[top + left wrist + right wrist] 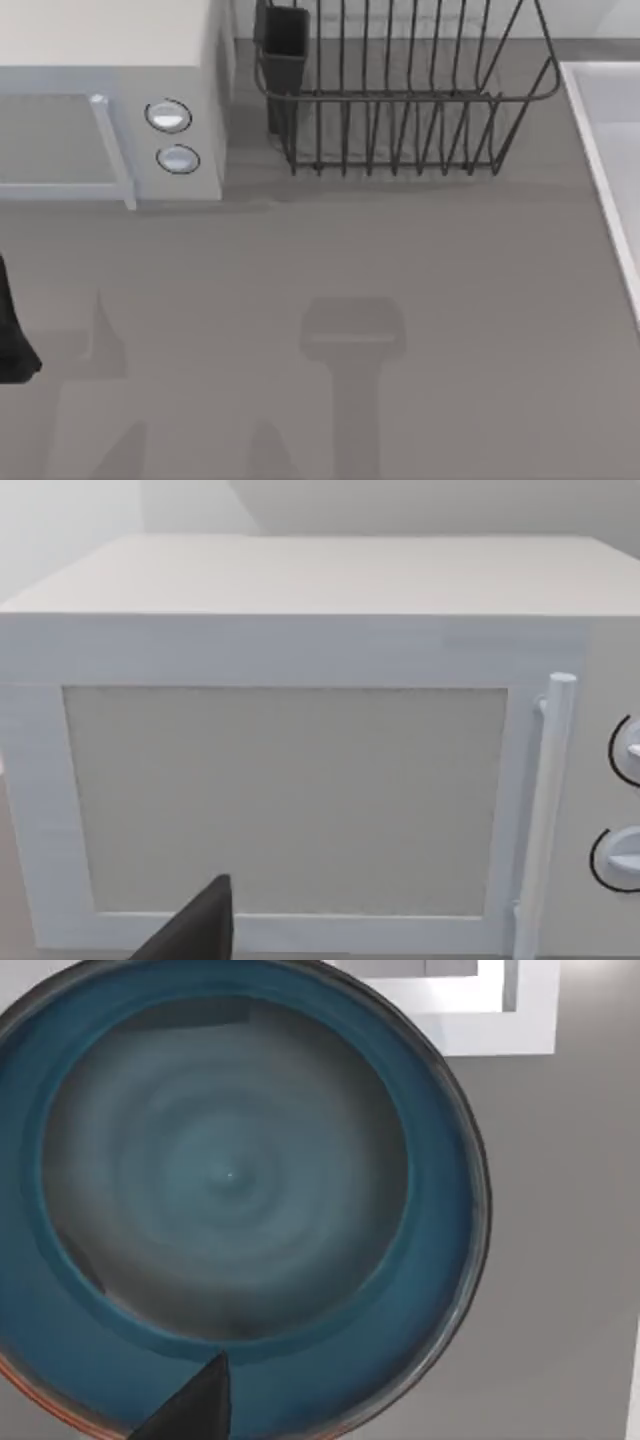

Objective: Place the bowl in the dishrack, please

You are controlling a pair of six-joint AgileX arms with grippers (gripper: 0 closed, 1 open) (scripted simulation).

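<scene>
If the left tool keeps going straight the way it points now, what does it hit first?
Most likely the microwave: the left wrist view faces its door squarely, with the left tool's dark fingertip low before it. Depth is unclear.

A rendered kitchen counter is suggested by what is seen here — a white microwave [110,100] with two round knobs [168,116], a dark wire dishrack [400,100] with a black utensil cup [283,45], and a teal-blue bowl [230,1200] — all set on a plain grey table [400,320].
</scene>
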